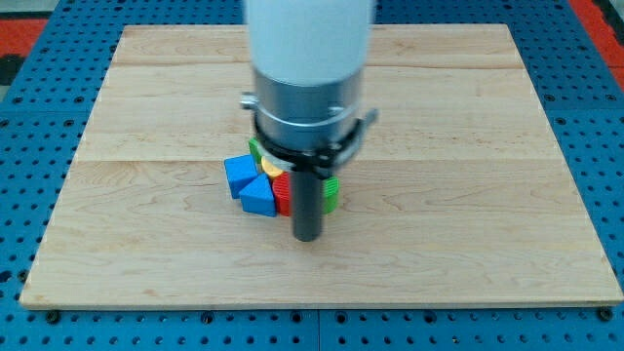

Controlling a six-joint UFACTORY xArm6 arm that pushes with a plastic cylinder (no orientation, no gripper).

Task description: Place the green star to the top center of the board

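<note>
Camera view puts you looking down across a pale wooden board (468,117) with visible plank seams, lying on a blue perforated bench (604,117) that shows on every side of it. A strip of red surface shows past the bench at the view's top-left and top-right corners.

You will see the arm (310,58) coming in from the view's top as a wide white cylinder above a grey metal collar, with the straight dark rod dropping from the collar. There is no claw on this arm to be open or closed, only the rod. My tip (308,237) sits at the rod's lower end on the board, a little to the view's left of the board's middle and closer to the board's bottom edge than to its top edge.

All the small blocks are packed in one tight cluster against the rod. To the view's left of the tip you have two blue blocks (248,181), one angular piece above and one wedge-like piece below, touching each other. Between them and the rod sits a red block (284,198), with a sliver of a yellow block (272,170) just above it.

Green shows in two places: a green block (331,192) peeking out on the view's right of the rod, and a second green piece (254,149) at the cluster's upper left, under the collar. You cannot tell from this angle which of them is the green star, since the arm hides most of both. Either way it lies in this cluster near the board's middle.
</note>
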